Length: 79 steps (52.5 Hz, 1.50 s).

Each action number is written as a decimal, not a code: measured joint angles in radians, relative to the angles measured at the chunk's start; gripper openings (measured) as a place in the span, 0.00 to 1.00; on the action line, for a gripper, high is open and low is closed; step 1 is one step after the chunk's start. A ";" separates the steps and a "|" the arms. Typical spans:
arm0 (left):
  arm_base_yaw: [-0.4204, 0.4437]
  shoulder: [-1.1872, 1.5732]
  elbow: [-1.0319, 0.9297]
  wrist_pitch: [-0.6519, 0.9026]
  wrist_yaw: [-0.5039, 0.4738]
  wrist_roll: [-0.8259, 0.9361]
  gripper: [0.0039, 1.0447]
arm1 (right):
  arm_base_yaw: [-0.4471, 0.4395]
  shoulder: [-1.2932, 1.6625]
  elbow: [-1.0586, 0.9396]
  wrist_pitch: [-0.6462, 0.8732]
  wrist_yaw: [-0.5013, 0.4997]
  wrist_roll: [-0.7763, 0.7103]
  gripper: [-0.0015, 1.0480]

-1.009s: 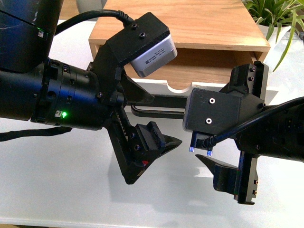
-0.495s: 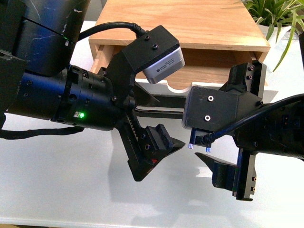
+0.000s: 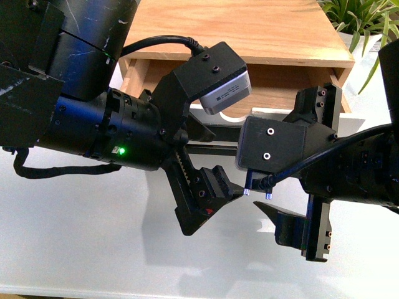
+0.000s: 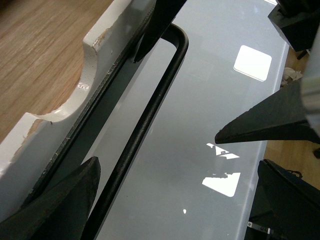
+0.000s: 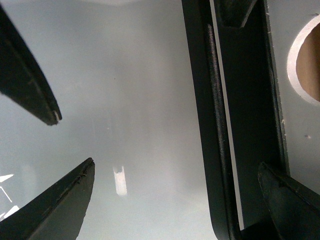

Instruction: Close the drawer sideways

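Note:
The drawer stands part open under the wooden cabinet top, its white front notched, its black bar handle between my arms. My left gripper is open in front of the drawer; in the left wrist view the handle runs between its fingers, one beside the white front. My right gripper is open to its right; in the right wrist view the handle lies inside the jaws, near one finger.
The cabinet sits at the back of a white table. A green plant stands at the back right. The two wrists are close together in front of the drawer, and the left gripper's fingertip shows in the right wrist view.
My left arm has moved right and a little toward the front. My right arm has shifted slightly left. The drawer looks unmoved.

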 joint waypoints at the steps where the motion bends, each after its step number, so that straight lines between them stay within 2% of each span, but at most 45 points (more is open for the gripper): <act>1: -0.001 0.002 0.002 -0.003 0.001 0.002 0.92 | 0.000 0.003 0.001 0.000 0.000 -0.001 0.91; 46: -0.010 0.067 0.074 -0.020 -0.006 0.013 0.92 | -0.017 0.064 0.042 -0.001 -0.004 -0.018 0.91; 79: -0.011 0.119 0.150 0.006 -0.033 0.013 0.92 | -0.063 0.129 0.112 0.054 0.048 -0.015 0.91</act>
